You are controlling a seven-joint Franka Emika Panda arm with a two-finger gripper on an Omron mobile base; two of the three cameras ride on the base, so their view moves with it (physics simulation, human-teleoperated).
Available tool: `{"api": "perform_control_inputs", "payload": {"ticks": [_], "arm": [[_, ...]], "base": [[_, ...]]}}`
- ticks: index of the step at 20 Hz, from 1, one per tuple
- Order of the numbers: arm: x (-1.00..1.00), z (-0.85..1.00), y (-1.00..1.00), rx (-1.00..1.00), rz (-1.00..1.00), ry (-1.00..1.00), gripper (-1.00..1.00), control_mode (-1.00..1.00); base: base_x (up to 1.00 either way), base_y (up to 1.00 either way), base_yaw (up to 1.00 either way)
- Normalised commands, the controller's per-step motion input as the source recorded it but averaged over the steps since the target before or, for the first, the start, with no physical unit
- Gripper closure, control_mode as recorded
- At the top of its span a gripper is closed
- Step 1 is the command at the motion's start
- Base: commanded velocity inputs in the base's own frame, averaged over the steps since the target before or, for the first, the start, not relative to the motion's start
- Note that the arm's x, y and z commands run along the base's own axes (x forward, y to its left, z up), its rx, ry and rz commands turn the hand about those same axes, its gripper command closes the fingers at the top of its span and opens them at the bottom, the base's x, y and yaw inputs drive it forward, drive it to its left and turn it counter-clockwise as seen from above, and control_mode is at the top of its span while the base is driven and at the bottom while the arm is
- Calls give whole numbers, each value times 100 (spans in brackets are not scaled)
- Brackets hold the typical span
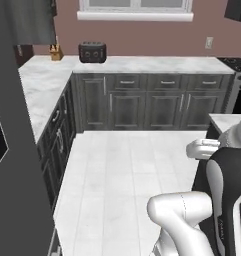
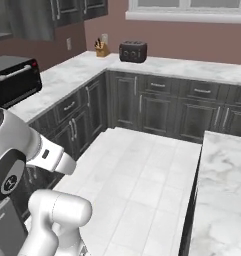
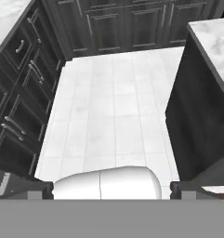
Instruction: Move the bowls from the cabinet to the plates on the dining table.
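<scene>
A glossy white arm (image 1: 184,220) with rounded segments and dark joints.

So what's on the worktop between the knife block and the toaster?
Nothing: in the right base view the marble between the knife block and the toaster is bare.

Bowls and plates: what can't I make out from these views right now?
- Wall cabinet: cut off by the top edge of the right base view, doors shut, so any contents are hidden.
- Dining table: cut by the right edge; the bare corner shows no plates.
- Gripper: open, fingertips barely above the bottom band.
</scene>
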Motion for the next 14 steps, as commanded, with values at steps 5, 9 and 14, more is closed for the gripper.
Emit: {"api": "perform_control_inputs", "payload": {"ticks": [5,9,14], "arm": [[0,0,0,0,0,0,-100,100],[0,0,0,0,0,0,-100,100],[0,0,0,0,0,0,-100,100]], "base": [[84,15,-2],[84,15,-1],[83,15,-1]]}}
